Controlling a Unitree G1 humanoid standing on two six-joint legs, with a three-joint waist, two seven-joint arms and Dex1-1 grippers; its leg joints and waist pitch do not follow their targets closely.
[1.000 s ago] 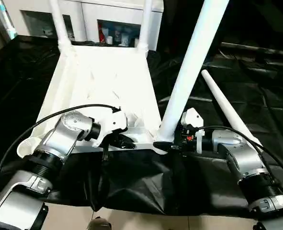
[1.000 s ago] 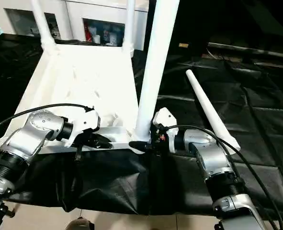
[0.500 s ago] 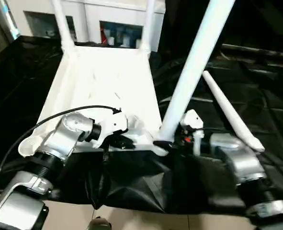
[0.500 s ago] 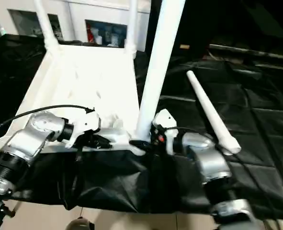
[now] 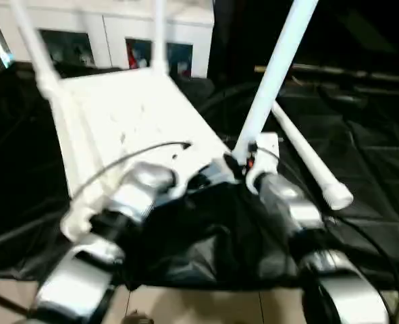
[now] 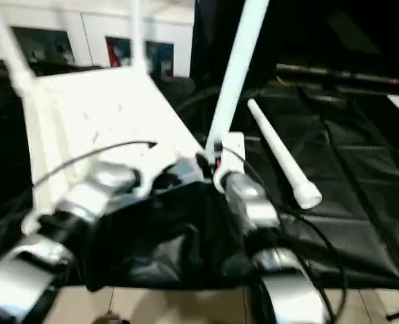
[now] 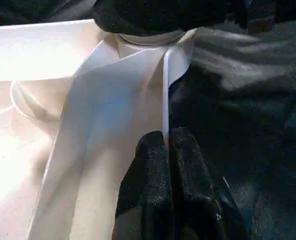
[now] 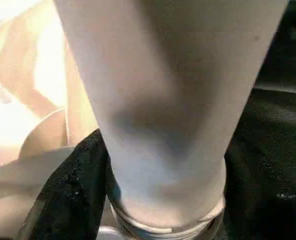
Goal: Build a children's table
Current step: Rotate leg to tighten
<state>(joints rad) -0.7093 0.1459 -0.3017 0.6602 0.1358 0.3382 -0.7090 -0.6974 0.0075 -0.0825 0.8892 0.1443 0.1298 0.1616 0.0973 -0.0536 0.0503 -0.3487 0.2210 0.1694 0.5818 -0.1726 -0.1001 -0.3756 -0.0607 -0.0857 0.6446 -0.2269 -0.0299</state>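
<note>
Nearest: two silver forearms reach in over the front edge of the black-draped tabletop point(image 5: 361, 169), cables trailing from both.

Left gripper point(image 7: 167, 142) — fingers closed flat together, pinching the thin white edge rib of the table top point(image 5: 128, 115) at its near corner. In the left wrist view the two black fingers point(image 7: 150, 180) sit either side of that rib, tips touching it.

Right gripper point(image 5: 238, 165) — fingers spread around the base of the near leg point(image 5: 273, 74), gripping it just above the corner socket. The right wrist view looks straight at that leg's wide lower end, a black finger point(image 8: 72, 185) lying against each side, a ringed collar at the foot.

The table top lies upside down, ribbed underside up, left of centre on the black cloth. The held leg rises from its near right corner, leaning away to the right.

Further out: a loose leg point(image 5: 307, 158) lies flat on the cloth to the right, apart from the top, wide end nearest.

Far end: two more legs point(image 5: 160, 34) stand in the far corners.

Behind: white cabinets point(image 5: 111, 40).
</note>
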